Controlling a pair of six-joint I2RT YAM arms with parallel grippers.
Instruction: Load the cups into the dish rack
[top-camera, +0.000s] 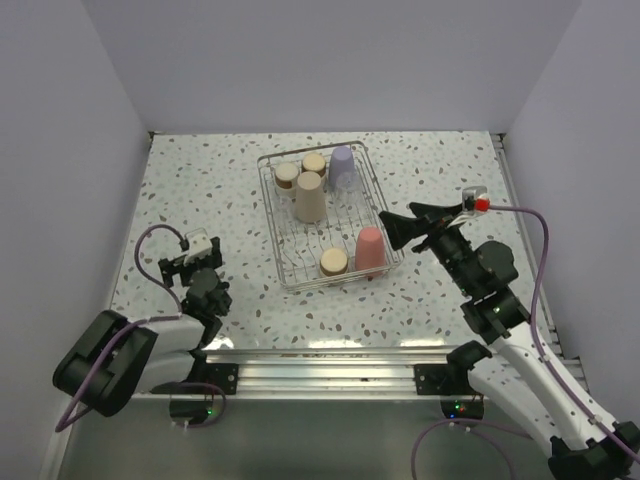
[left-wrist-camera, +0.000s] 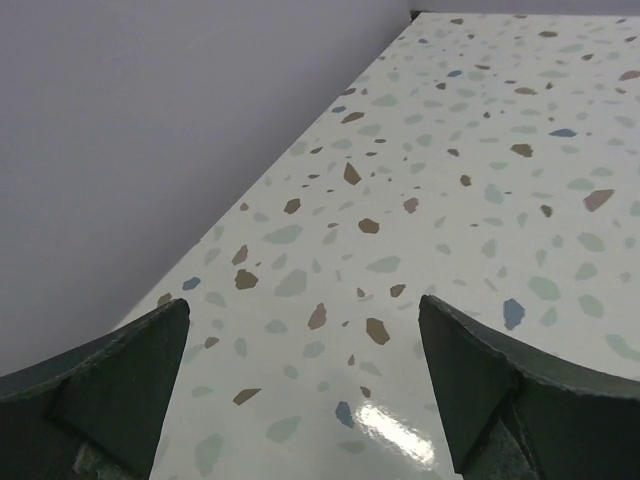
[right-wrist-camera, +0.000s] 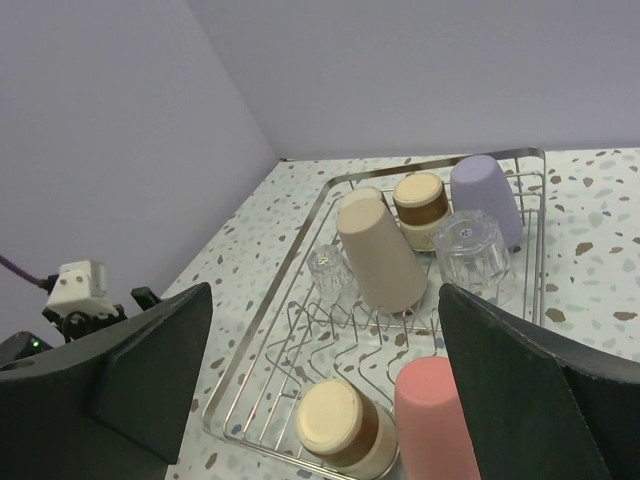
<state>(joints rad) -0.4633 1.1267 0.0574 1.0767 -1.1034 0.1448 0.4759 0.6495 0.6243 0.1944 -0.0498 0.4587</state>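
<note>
The cups are seen inside the dish rack (top-camera: 350, 215): a beige tumbler (top-camera: 309, 197), a lavender cup (top-camera: 343, 166), a pink cup (top-camera: 370, 248), tan-based cups (top-camera: 333, 262) and clear glasses (right-wrist-camera: 470, 250). The left claw (left-wrist-camera: 303, 330) is held wide open and empty over the table (left-wrist-camera: 480, 180). The right claw (right-wrist-camera: 322, 330) is likewise spread wide, with nothing gripped, just beside the rack's right edge.

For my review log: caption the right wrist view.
Open right gripper faces the dish rack, loaded with beige tumbler, pink cup, lavender cup, tan-based cups and clear glasses.
</note>
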